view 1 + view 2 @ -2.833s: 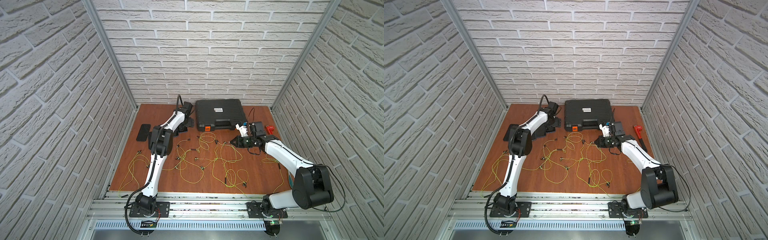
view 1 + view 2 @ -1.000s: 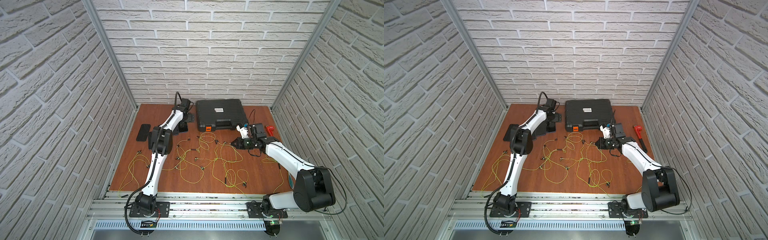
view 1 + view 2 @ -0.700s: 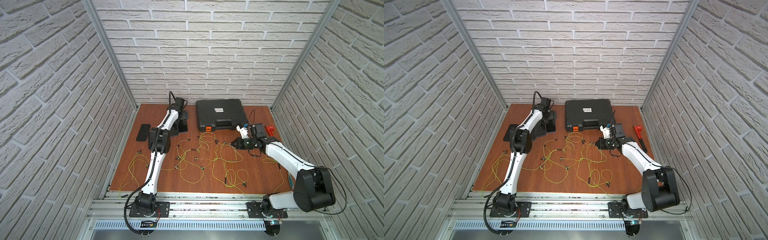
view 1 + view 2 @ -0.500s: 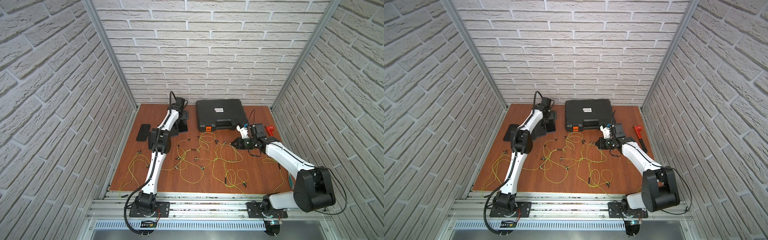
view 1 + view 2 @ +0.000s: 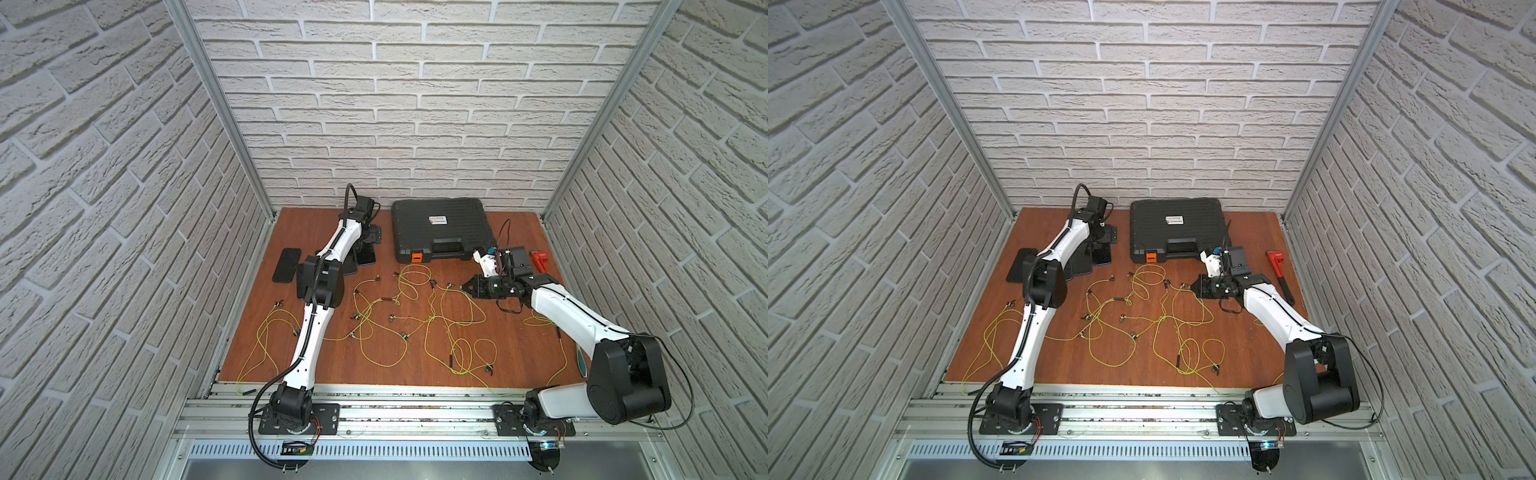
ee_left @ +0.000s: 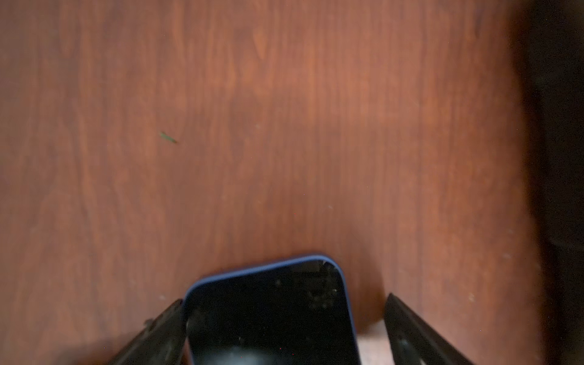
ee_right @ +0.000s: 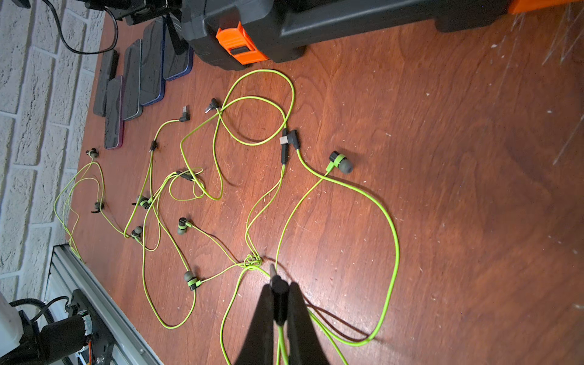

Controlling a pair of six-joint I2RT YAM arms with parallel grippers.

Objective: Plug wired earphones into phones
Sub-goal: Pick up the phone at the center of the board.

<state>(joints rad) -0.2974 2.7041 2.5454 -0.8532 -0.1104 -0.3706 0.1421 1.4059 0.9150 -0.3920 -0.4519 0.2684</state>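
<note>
Nearest the front rail, the wired earphones are lying in a loose yellow-green tangle across the table. Their buds and plugs are scattered among the loops, and none is reaching a phone yet. At the tangle's right side, the right gripper is hanging low over the wood with its jaws pinched tight on a dark plug. The metal tip is poking out past the fingertips, presumably so it can be pushed straight into a port, and the cable is trailing back under the wrist. Farther off, the phones are lying flat side by side next to the black case. Over that row the left gripper is standing wide open, its fingers straddling the end of a blue-edged phone without clamping it. It is likely lining up to seize and steady that phone for the plug.
</note>
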